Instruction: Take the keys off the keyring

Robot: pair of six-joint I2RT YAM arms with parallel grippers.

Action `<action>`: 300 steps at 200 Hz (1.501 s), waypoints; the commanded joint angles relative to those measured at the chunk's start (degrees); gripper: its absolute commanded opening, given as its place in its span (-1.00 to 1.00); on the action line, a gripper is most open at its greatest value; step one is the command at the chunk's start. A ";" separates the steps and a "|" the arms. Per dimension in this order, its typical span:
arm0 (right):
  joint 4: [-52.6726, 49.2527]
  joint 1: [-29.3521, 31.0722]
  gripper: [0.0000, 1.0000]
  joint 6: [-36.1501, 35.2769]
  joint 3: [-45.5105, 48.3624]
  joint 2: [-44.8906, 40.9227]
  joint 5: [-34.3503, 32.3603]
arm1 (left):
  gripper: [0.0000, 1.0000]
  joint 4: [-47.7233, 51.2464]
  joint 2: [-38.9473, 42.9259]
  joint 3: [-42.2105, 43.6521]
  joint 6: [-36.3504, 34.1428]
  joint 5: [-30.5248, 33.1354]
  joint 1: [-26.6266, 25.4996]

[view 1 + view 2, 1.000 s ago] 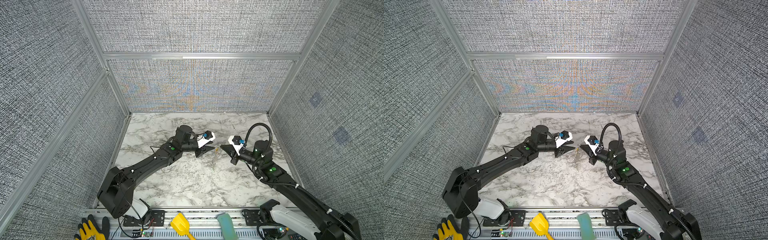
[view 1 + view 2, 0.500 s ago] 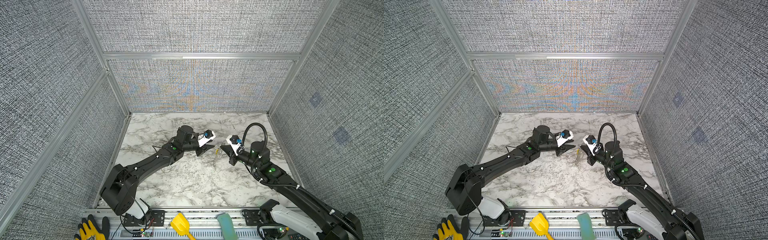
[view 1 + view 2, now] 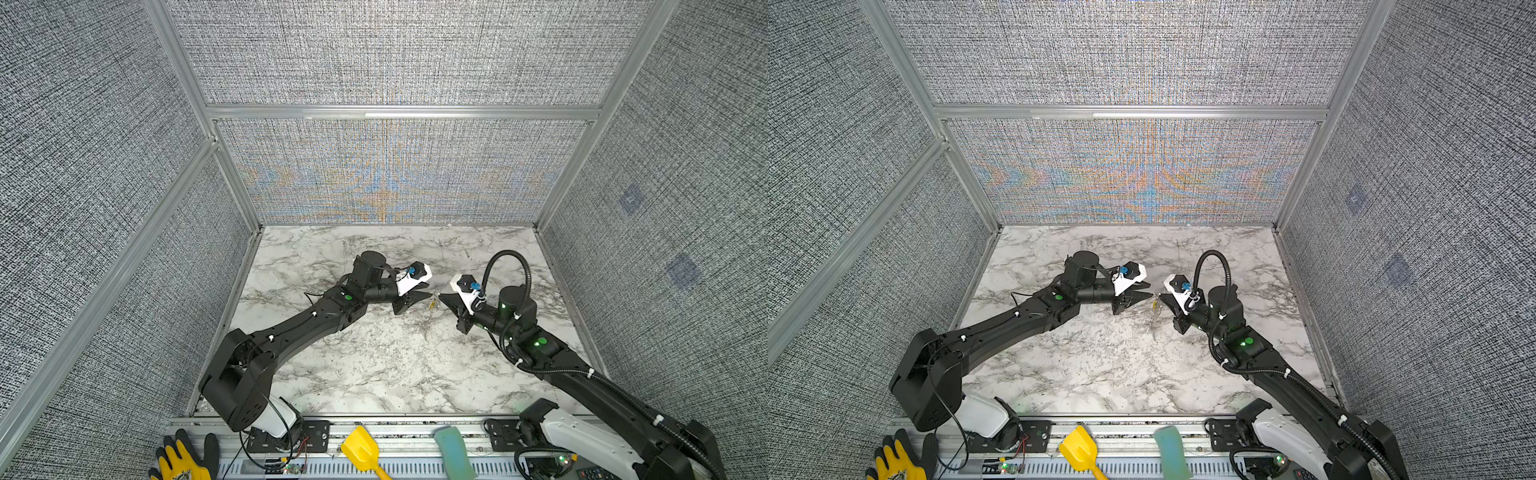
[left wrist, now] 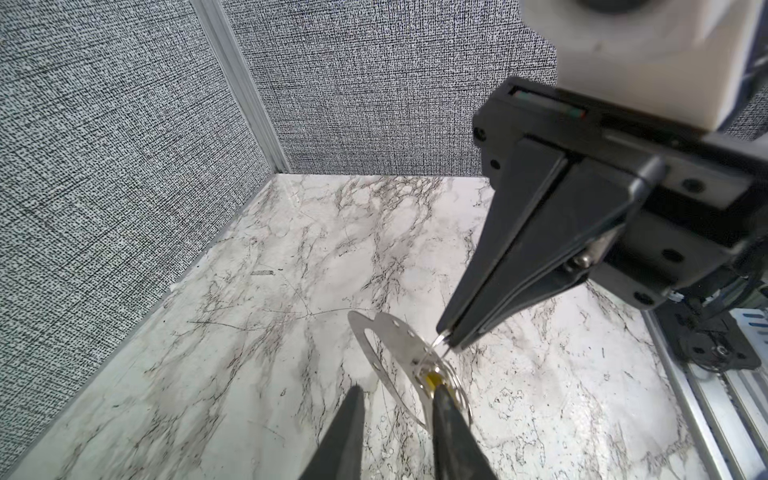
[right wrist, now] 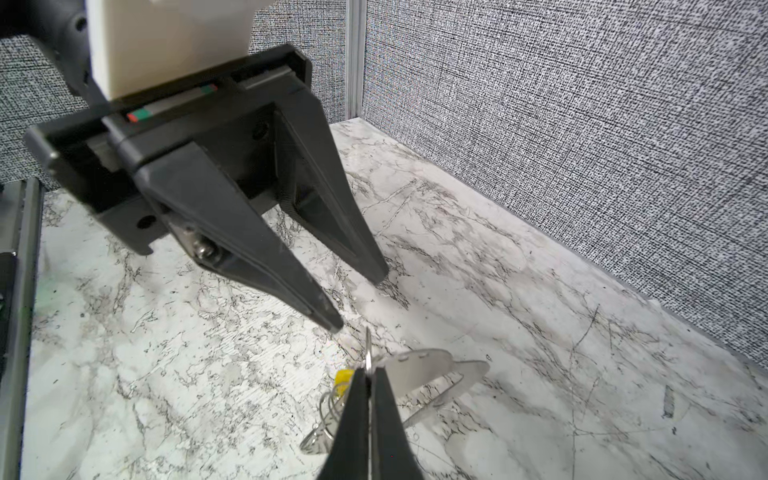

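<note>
Well apart from keyring (image 5: 415,370): scoop (image 3: 360,449), glove (image 3: 183,461).

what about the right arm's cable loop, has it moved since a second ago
Yes, the cable loop shifted slightly left, away from the right wall.

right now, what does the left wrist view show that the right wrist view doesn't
Only the left wrist view: the right gripper seen from outside, jaws shut, and the keyring turned so its oval cut-out faces the camera.
Only the right wrist view: the left gripper seen from outside, jaws apart, with the keyring nearly edge-on.
Both: the yellow tag, the thin wire ring pinched in the right gripper's tips, loose wire loops by the tag, and the marble table.
</note>
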State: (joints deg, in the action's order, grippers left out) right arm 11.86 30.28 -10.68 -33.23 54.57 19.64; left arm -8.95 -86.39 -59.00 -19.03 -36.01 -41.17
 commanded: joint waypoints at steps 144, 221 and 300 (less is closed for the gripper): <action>10.48 -3.30 -1.00 -3.21 -0.36 4.21 16.81 | -0.48 2.32 5.27 2.90 -3.62 1.20 0.03; 9.05 -3.71 -1.00 -4.07 -1.39 4.88 18.94 | -0.60 3.21 5.09 1.68 -4.09 -1.07 -0.20; 9.10 -4.07 -1.00 -3.97 -1.71 5.11 18.86 | -0.95 4.25 4.58 0.74 -4.44 -3.67 -0.50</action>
State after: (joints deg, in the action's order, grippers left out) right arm 19.75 26.35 -14.33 -34.30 59.66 37.89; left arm -4.93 -81.54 -57.52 -22.92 -38.11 -41.54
